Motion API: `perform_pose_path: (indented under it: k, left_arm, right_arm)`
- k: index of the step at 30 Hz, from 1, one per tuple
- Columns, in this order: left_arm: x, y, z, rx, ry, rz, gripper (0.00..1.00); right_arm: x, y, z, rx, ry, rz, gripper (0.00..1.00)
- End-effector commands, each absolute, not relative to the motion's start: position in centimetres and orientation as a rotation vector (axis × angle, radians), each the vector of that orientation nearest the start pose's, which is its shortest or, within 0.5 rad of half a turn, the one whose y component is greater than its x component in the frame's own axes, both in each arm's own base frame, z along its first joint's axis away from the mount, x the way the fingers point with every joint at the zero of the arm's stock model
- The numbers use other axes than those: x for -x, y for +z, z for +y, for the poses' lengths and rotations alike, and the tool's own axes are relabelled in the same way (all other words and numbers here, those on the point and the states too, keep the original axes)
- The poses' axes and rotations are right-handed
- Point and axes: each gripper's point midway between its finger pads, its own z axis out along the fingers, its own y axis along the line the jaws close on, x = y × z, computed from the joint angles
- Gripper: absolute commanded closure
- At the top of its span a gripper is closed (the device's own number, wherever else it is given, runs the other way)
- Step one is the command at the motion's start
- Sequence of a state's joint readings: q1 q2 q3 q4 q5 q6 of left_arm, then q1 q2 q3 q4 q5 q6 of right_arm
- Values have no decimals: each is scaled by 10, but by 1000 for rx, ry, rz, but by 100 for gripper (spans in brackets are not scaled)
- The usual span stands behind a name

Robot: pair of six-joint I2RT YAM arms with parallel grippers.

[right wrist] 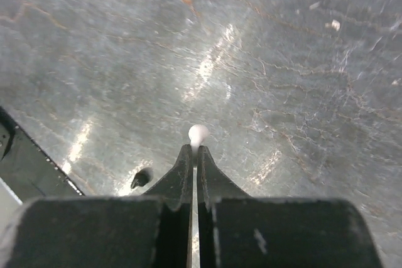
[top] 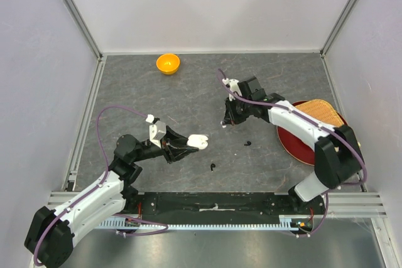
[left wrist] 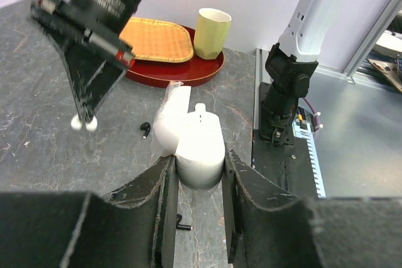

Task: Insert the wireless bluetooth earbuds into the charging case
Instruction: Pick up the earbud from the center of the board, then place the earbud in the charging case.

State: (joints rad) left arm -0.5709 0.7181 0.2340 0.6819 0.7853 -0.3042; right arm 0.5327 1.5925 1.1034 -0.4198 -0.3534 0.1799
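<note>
Two black earbuds (top: 247, 144): loose on the tabletop (top: 188, 86), near its middle.
Charging case (left wrist: 200, 136): white, lid open, clenched in the left end effector (left wrist: 198, 158).
Right end effector (right wrist: 195, 150): pinched shut, apparently on a white earbud (right wrist: 198, 134) at its tips, apart from the case.
Progress: early; no bud visibly seated, the case's sockets hidden.

We can see the white case (left wrist: 200, 133) base, sunk between left end effector (left wrist: 198, 158) fingers; right end effector (left wrist: 85, 111) blurred, cropped at top; white earbud (right wrist: 198, 134) partly behind its tips.
</note>
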Motion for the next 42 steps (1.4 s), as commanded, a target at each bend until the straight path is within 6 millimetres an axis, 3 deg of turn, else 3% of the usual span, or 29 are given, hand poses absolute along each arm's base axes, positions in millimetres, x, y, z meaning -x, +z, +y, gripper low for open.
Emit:
perform_pose_path:
  k: [1, 10, 14, 21, 24, 30, 42]
  left_arm:
    - [-150, 237, -252, -878, -1208, 1233, 98]
    - [-149, 238, -253, -884, -1213, 1230, 98]
    - [-148, 237, -253, -888, -1219, 1230, 98]
    - [-144, 238, -255, -915, -1245, 1209, 98]
    - [-139, 238, -257, -936, -1272, 1198, 98]
    - [-132, 238, -259, -978, -1318, 1183, 98]
    - [-119, 240, -262, -1041, -1392, 1158, 98]
  right_arm:
    - [-292, 171, 252, 734, 768, 2304, 100]
    - [-261, 238, 232, 892, 782, 2150, 100]
    - [-234, 271, 232, 995, 869, 2050, 100]
    - [-186, 336, 250, 1157, 1153, 1789, 100]
    - [-179, 343, 255, 1182, 1198, 1759, 100]
    - [-160, 331, 286, 1315, 1223, 1764, 100]
    - [-143, 323, 318, 1437, 1270, 1742, 100]
